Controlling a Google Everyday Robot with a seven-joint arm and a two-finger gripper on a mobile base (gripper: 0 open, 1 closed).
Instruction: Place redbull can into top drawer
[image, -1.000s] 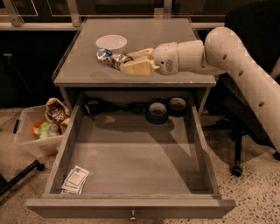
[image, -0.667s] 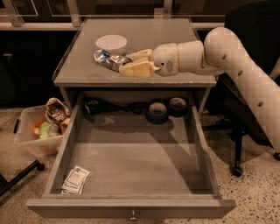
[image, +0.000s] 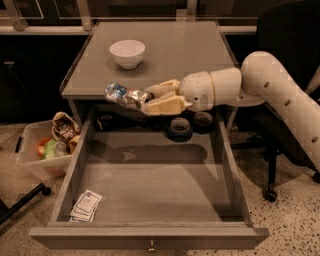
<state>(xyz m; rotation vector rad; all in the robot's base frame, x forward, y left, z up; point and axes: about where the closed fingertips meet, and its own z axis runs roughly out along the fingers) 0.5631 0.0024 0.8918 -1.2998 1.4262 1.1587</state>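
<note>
You had a speckled floor (image: 292, 227) under a grey table (image: 172, 50), with dark furniture behind it and a black office chair (image: 287, 40) off to the right. On the table top a white bowl (image: 127, 52) stood toward the back left, well apart from anything else.

Your arm (image: 280, 95) reached in from the right, level with the table's front edge. The gripper (image: 149, 99) sat at that edge, left of centre, and its two cream fingers (image: 165, 106) were clamped on the redbull can (image: 120, 94). The can lay sideways in the grasp, its free end pointing left, and it looked crumpled. It hung above the back of the top drawer (image: 150, 185), clear of the drawer's bottom.

The drawer was pulled fully out below the table, its small knob (image: 151, 246) on the front panel. Two dark tape rolls (image: 179, 127) rested at its back, just beside each other, and a small stack of cards (image: 86, 205) lay in the front left corner. The arm's shadow fell across the rear of the grey bottom.

A clear plastic bin (image: 30, 162) holding snacks and fruit stood on the floor to the left of the drawer.
</note>
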